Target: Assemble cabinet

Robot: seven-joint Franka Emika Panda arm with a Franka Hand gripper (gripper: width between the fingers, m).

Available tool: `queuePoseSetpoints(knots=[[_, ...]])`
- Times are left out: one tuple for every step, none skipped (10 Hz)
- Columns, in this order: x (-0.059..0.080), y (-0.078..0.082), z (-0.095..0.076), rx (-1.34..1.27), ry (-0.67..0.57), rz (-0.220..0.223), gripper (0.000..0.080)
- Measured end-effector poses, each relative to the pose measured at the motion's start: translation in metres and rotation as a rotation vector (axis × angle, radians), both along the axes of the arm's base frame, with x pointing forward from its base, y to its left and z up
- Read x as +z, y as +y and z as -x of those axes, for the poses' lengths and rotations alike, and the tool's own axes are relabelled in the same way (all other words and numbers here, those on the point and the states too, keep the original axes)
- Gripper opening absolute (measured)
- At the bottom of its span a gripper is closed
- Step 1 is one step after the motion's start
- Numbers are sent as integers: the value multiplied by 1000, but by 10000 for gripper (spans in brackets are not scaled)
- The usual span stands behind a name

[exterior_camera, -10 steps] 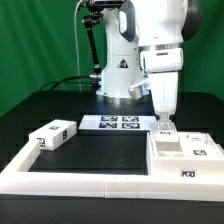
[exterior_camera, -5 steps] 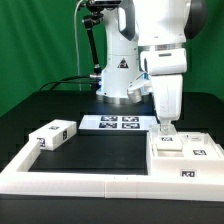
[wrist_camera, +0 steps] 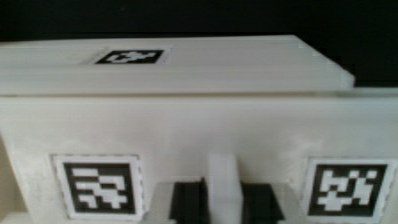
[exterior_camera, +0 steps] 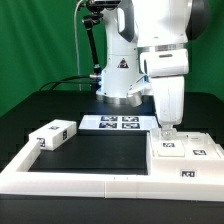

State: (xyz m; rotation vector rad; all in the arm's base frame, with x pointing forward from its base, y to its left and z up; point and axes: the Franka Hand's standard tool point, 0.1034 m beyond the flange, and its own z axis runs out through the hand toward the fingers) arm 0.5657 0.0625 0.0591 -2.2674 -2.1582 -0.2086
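Over at the exterior view's right, the gripper (exterior_camera: 167, 131) sits on the cabinet (exterior_camera: 186, 151) straddling a thin wall (wrist_camera: 222, 172), pinching it; looks like the grab step is done, so next it needs to let go.
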Motion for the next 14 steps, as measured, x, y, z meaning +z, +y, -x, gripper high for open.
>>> queuePoseSetpoints(knots=[[0, 0, -6, 3, -6, -2, 72], [0, -1, -10, 8, -7, -3, 74], [0, -2, -18, 30, -11, -1, 74], [1, -4, -22, 31, -10, -1, 74], [0, -6, -23, 29, 4, 1, 74], [-1, -8, -23, 28, 25, 5, 74], [-1, -8, -23, 28, 27, 6, 74], [0, -7, -23, 25, 25, 6, 74], [2, -6, -21, 24, 23, 7, 150], [3, -5, -18, 28, 24, 10, 150], [4, -4, -16, 29, 25, 11, 298], [7, -4, -14, 26, 25, 14, 431], [10, -4, -10, 17, 24, 18, 431], [17, -4, -4, 6, 22, 25, 610]])
